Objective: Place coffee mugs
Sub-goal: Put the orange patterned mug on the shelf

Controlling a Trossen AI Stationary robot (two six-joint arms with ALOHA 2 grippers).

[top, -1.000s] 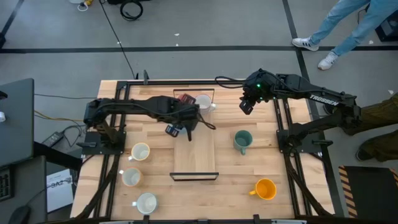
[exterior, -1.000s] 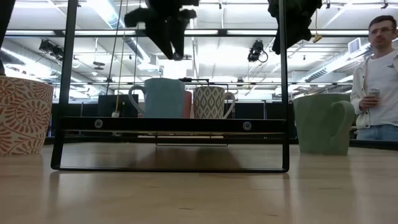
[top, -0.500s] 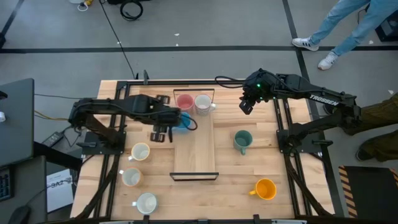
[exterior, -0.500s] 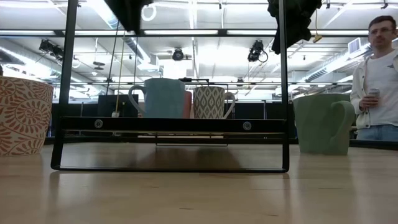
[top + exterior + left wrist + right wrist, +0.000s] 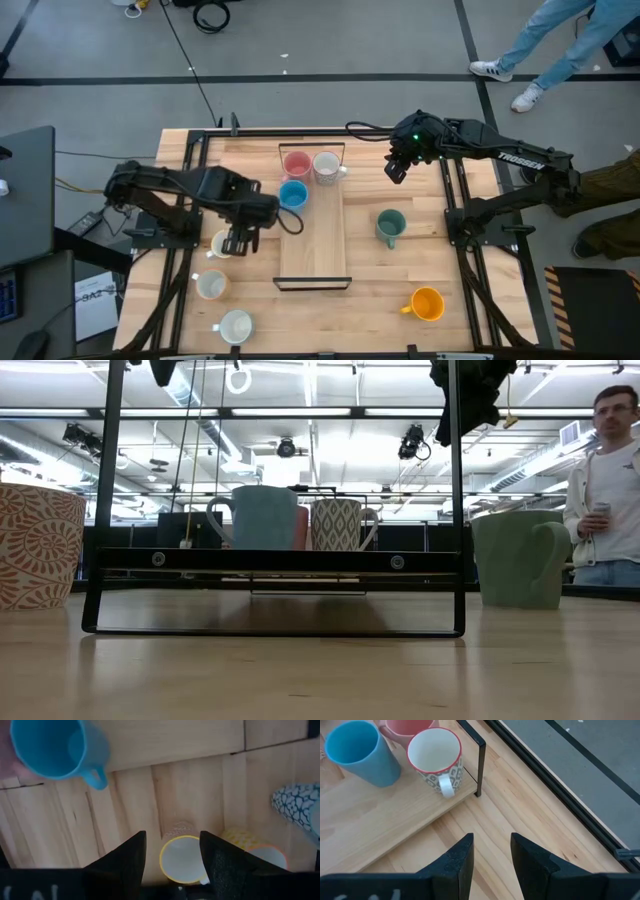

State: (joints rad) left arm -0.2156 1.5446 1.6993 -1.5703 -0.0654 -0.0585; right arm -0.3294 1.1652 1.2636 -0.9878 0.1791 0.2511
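A: Status on mugs? Tray (image 5: 313,268) count?

B: Three on tray, far end: pink mug (image 5: 297,164), patterned white mug (image 5: 326,166), blue mug (image 5: 293,194) just beside them. Off tray on bench (image 5: 380,290): teal mug (image 5: 390,226) and orange mug (image 5: 427,304) on right side, three white/cream on left.

A: Left claw?

B: Left claw (image 5: 238,243) over nearest cream mug (image 5: 182,860), yellow rim, fingers spread either side, empty. Not touching yet, as far as visible.

A: Right?

B: Right claw (image 5: 490,857) parked high near tray's far right corner, spread, holding nothing.

A: Grasp notes?

B: Likely rigid glazed ceramic: no give, slick, chips if dropped or knocked. Probably light enough for a rim pinch. Best guess: one finger inside, one outside the wall, away from handle. Handle position on that mug: left side. Set down gently, keep clear of blue mug handle (image 5: 96,778).
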